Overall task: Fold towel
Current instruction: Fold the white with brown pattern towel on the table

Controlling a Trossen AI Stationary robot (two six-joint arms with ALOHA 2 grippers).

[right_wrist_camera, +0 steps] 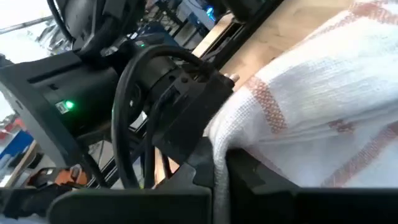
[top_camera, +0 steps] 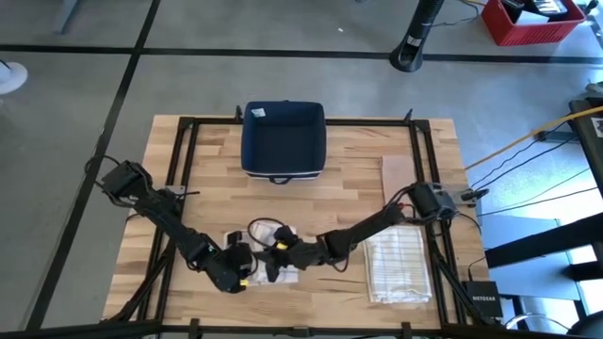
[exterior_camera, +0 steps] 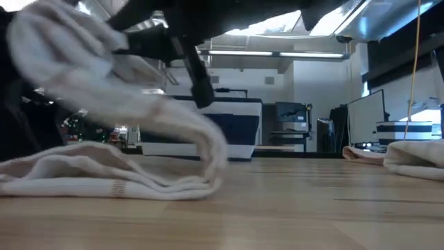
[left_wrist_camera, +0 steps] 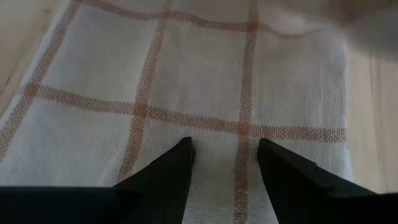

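Two dark jointed arms, black cables, yellow marks, left claw [left_wrist_camera: 224, 165] with tapered black fingers

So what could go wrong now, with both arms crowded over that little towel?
The right gripper pinches only a thin edge of the towel, so the lifted flap might slip free. The left gripper stands open over the cloth, very near the other; they might bump. The fold could land crooked.

Left tool [left_wrist_camera: 224, 163] spread; right tool [right_wrist_camera: 221, 163] clamped (tips meeting).
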